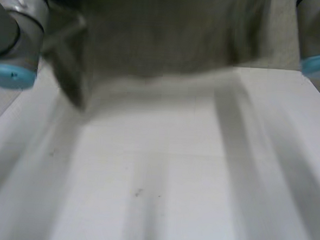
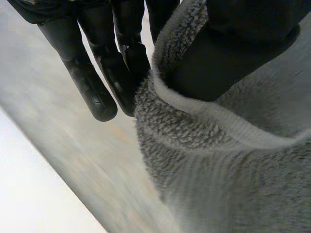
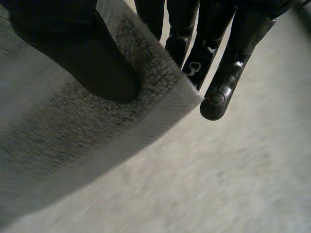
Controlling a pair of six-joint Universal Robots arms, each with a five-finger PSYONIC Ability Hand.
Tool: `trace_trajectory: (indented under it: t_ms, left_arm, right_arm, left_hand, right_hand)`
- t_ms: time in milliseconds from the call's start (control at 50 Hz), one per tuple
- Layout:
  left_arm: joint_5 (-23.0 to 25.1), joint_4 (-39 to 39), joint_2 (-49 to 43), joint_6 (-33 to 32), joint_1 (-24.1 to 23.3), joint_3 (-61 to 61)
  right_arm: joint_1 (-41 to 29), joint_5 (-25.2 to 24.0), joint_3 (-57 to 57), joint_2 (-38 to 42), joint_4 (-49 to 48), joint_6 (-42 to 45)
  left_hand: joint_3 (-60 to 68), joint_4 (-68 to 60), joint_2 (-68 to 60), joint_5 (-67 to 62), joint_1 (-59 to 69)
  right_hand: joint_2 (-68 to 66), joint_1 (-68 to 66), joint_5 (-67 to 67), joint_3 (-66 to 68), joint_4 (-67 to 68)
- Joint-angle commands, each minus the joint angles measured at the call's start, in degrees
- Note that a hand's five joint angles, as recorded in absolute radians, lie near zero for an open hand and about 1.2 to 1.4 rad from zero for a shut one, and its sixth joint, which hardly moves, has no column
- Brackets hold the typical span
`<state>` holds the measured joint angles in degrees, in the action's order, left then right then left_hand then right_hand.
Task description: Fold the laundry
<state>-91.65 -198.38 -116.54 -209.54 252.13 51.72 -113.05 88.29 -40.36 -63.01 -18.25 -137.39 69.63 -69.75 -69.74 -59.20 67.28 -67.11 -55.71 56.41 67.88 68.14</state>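
Note:
A grey fleecy cloth (image 1: 165, 38) hangs lifted above the far part of the white table (image 1: 162, 174), its lower edge well above the tabletop. In the left wrist view my left hand (image 2: 228, 53) pinches the cloth's hemmed edge (image 2: 204, 131) between the thumb and the fingers (image 2: 92, 82). My right hand (image 3: 92, 58), seen from the right wrist, presses its thumb on a corner of the same cloth (image 3: 87, 126), with the fingers (image 3: 228, 63) behind it.
My left arm's grey joint with a blue cap (image 1: 15, 40) stands at the table's left; the right arm's joint (image 1: 319, 48) at the right. The near half of the white table lies bare under the hanging cloth.

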Motion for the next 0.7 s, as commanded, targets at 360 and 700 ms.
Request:
trace_trajectory:
  t_ms: [360,700]
  left_arm:
    - [7.4,-6.2,-1.6,8.0,0.7,43.8]
    - [6.8,-5.4,2.7,-5.0,1.9,56.0]
  right_arm:
    - [6.3,-12.9,-50.6,-4.8,7.8,-6.5]
    - [15.0,-17.6,-60.0,-10.6,13.3,-7.0]
  left_hand:
    - [10.4,-10.3,-10.3,-10.8,12.7]
    - [-4.2,4.4,4.3,3.8,-1.9]
  right_hand:
    - [-12.9,-24.3,13.6,12.1,11.9]
    - [-12.9,-24.3,13.6,12.1,11.9]
